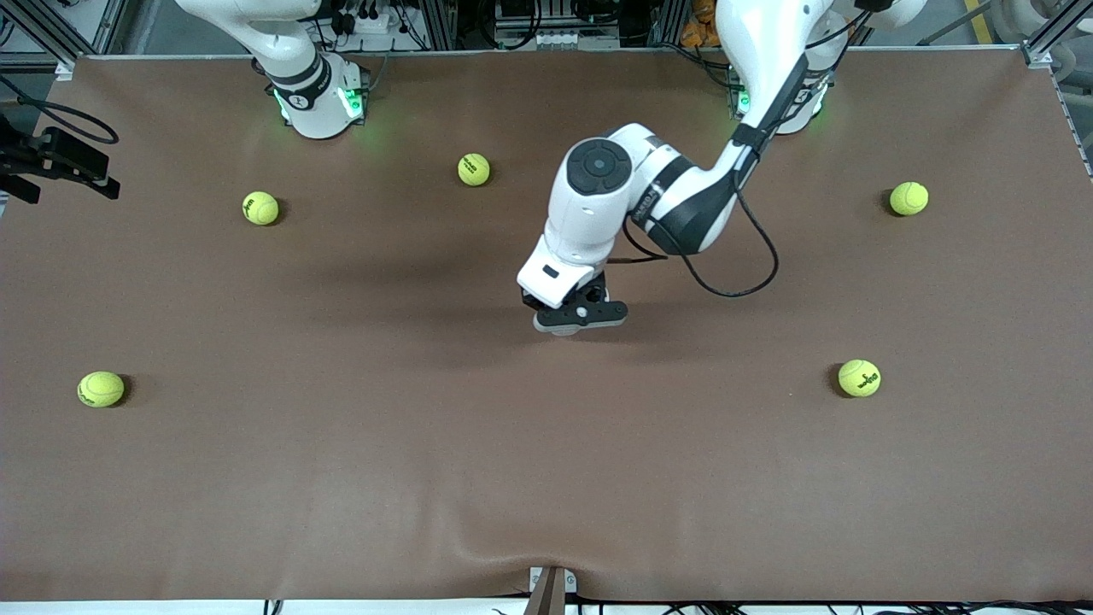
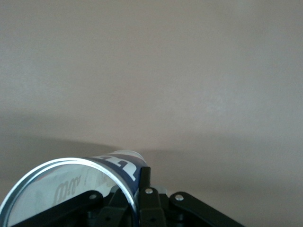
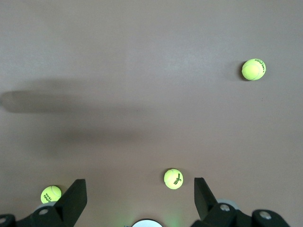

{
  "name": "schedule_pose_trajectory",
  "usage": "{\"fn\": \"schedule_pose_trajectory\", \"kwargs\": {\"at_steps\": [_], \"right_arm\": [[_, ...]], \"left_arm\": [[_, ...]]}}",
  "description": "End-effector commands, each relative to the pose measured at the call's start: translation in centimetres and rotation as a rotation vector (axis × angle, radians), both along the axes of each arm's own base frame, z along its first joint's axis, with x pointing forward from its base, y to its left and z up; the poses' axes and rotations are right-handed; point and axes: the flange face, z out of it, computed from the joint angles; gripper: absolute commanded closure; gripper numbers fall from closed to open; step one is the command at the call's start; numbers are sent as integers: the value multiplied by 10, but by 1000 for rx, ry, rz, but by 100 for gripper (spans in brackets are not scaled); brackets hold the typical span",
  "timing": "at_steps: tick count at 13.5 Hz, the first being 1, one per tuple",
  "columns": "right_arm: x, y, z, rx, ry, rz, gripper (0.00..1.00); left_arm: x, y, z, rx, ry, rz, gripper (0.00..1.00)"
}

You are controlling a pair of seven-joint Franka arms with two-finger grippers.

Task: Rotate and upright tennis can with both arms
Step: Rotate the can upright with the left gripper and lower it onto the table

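The tennis can (image 2: pixel 116 165) shows only in the left wrist view, as a silver rim, a clear wall and a navy-and-white label. My left gripper (image 2: pixel 137 185) is shut on the can's wall at the rim, with one black finger (image 2: pixel 145 176) pressed on the outside. In the front view my left gripper (image 1: pixel 581 314) hangs low over the middle of the table and the hand hides the can. My right gripper (image 3: pixel 139 189) is open and empty, high over the table by its own base, and shows at the left edge of the front view.
Several yellow-green tennis balls lie scattered on the brown table cover (image 1: pixel 546 478): one (image 1: pixel 474 169) near the bases, one (image 1: pixel 260 207) and one (image 1: pixel 101 389) toward the right arm's end, one (image 1: pixel 908 198) and one (image 1: pixel 859 377) toward the left arm's end.
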Motion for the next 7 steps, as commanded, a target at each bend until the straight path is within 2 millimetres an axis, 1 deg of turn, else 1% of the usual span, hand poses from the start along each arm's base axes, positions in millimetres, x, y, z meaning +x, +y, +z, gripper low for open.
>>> {"fn": "schedule_pose_trajectory", "kwargs": {"at_steps": [1,3,4,7], "right_arm": [[-6,-3,1,7,1,8,0],[-5,-3,0,7,6,15,0],[-5,-4,-1,9,7,19,0],[-5,-5,-2,14,10,16,0]], "left_arm": [[-2,-16,-14,46,-95,41,100],[-6,-21,-27,94,-150,60,100],[-12,-27,-33,100,-155,67,100],[-16,-31,-39,101,-149,69,100]]}}
